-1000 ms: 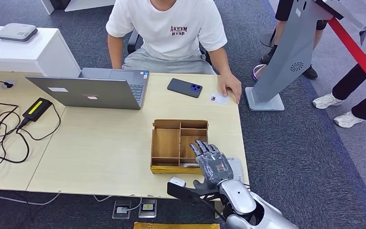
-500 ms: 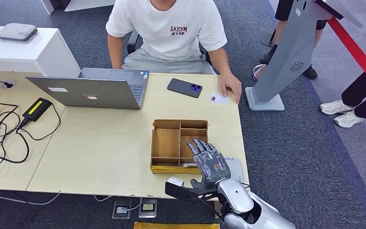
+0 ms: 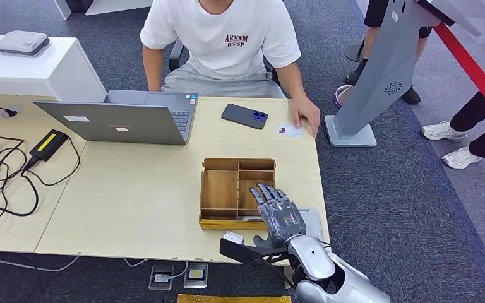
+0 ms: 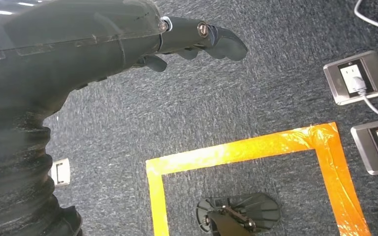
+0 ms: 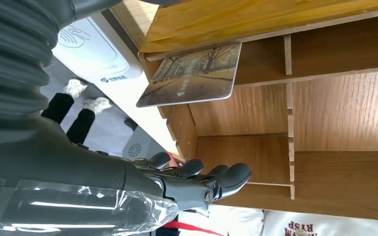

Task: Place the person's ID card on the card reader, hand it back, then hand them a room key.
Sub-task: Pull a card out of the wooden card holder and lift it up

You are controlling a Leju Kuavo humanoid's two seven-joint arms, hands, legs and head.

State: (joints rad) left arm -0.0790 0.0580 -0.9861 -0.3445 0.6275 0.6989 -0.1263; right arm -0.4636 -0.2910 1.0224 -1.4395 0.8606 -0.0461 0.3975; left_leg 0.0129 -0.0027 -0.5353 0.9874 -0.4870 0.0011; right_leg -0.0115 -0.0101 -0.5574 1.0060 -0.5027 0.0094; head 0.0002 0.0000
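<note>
The person's ID card [image 3: 290, 130] lies flat at the far right of the table, just beside the seated person's hand [image 3: 305, 116]. A white card reader [image 3: 314, 221] sits at the table's near right corner, partly hidden by my right hand [image 3: 279, 214]. That hand hovers open over the near right corner of the wooden organizer box [image 3: 227, 189], fingers stretched and holding nothing. In the right wrist view a room key card [image 5: 192, 76] with a tree picture leans in a box compartment, next to the card reader [image 5: 91, 51]. My left hand [image 4: 103, 44] hangs over the carpet and holds nothing.
A dark phone [image 3: 245, 116] lies left of the ID card. An open laptop [image 3: 123, 117] stands at the table's back, with cables and a power brick [image 3: 49, 144] to the left. A grey kiosk stand [image 3: 379, 69] and bystanders' legs are right of the table.
My right hand has drifted a little to the left and nearer over the box corner. A bystander's feet at the right have shifted. The ID card has not moved.
</note>
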